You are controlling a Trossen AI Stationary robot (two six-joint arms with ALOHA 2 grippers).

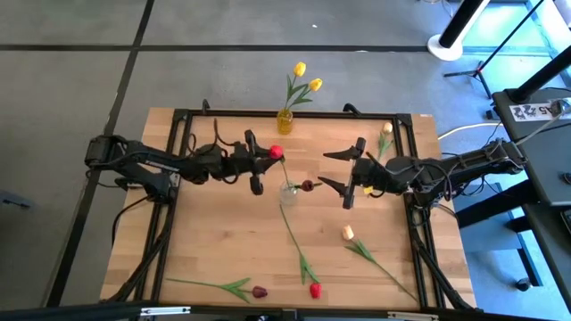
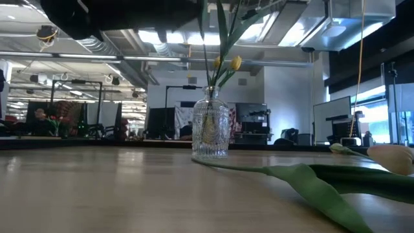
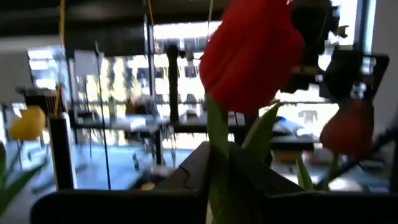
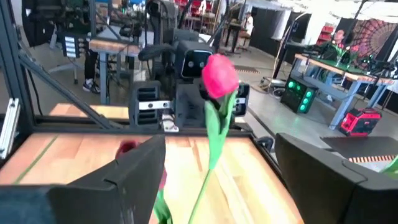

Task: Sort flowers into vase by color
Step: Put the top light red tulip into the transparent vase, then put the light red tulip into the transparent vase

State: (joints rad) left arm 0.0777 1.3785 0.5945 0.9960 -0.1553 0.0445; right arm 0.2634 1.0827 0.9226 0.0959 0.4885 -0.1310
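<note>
The left gripper (image 1: 257,162) is over the middle of the table (image 1: 214,241). It is closed on the stem of a red tulip (image 1: 276,152). The red head sticks up just past the fingers. In the left wrist view, the red tulip (image 3: 252,53) fills the middle, with its green stem going down between the dark fingers.

The right gripper (image 1: 343,178) is across from it, near the middle too. Its fingers are wide apart and hold nothing. In the right wrist view, the red tulip (image 4: 219,78) stands between the two fingers but does not touch them.

A clear vase (image 1: 289,191) stands between the two grippers. A dark maroon tulip (image 1: 307,185) is in it. Its head leans toward the right gripper.

A yellow vase (image 1: 285,120) stands at the far edge of the table. Two yellow tulips (image 1: 307,78) are in it. In the low view, this vase (image 2: 210,131) is upright.

More flowers lie flat on the table. A cream tulip (image 1: 348,234) lies near the right side. A red one (image 1: 315,290) and a dark one (image 1: 259,292) lie at the near edge. Another cream one (image 1: 386,128) lies by the far right corner, next to the right arm.
</note>
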